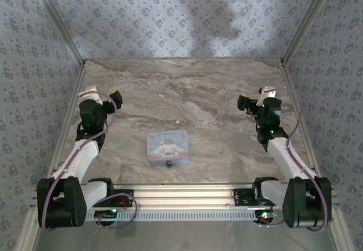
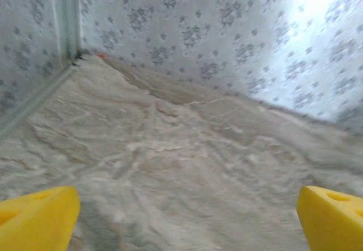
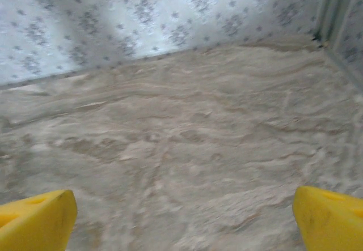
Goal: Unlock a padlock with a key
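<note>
Top external shows you the padlock (image 1: pixel 168 164) against the near edge of the tin box (image 1: pixel 168 147), your left end effector (image 2: pixel 187 220) and right end effector (image 3: pixel 184 220) both wide open, empty.

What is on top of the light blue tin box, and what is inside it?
The tin box has its printed lid shut. The tiny dark padlock sits at its near edge, not on top. The lid covers the inside, so the contents cannot be seen.
</note>
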Robot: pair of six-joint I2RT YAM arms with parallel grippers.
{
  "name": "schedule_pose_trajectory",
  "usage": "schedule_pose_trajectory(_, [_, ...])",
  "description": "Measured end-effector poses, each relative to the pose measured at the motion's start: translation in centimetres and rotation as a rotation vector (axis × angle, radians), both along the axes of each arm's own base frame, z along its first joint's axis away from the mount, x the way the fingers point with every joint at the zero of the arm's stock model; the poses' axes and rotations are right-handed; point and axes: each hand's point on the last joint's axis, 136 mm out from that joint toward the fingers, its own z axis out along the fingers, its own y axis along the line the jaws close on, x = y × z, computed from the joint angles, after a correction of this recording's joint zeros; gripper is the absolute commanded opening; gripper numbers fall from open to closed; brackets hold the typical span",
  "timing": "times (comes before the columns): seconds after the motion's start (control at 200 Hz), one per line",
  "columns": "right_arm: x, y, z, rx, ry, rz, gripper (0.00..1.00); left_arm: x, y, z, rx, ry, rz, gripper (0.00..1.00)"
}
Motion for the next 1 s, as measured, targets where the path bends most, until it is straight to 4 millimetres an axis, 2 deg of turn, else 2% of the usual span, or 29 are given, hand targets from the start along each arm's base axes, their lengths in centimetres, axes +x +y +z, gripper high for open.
schedule_pose_trajectory(0.11, [-1.3,3.7,0.3,0.065,0.086,0.079,0.93,-0.6,-2.0,0.2,-0.139,0.038,-0.045,0.98])
schedule_pose_trajectory(0.205, [-2.9,6.8,-0.1,0.096,0.178,0.153,0.92,-1.5,-4.8,-0.3,-0.225,0.092,-0.116,0.98])
schedule_pose_trajectory(0.305, [-5.2,9.5,-1.6,0.107,0.296,0.218,0.91,-2.7,-8.2,-1.0,-0.275,0.147,-0.201,0.98])
schedule_pose_trajectory(0.4, [-7.8,11.1,-3.7,0.090,0.417,0.262,0.91,-3.9,-11.8,-1.2,-0.294,0.177,-0.298,0.98])
schedule_pose_trajectory(0.515, [-10.7,11.6,-5.9,0.066,0.554,0.273,0.89,-5.1,-15.4,-1.2,-0.291,0.197,-0.402,0.98])
schedule_pose_trajectory(0.685, [-13.9,11.1,-8.1,0.037,0.707,0.256,0.84,-4.7,-18.5,-1.3,-0.276,0.224,-0.470,0.98])
schedule_pose_trajectory(0.819, [-15.8,10.7,-9.1,0.013,0.791,0.256,0.81,-4.2,-19.8,-1.5,-0.266,0.233,-0.496,0.98])
schedule_pose_trajectory(0.999, [-17.6,11.2,-10.6,0.000,0.871,0.279,0.74,-3.9,-20.1,-2.2,-0.260,0.248,-0.492,0.98])
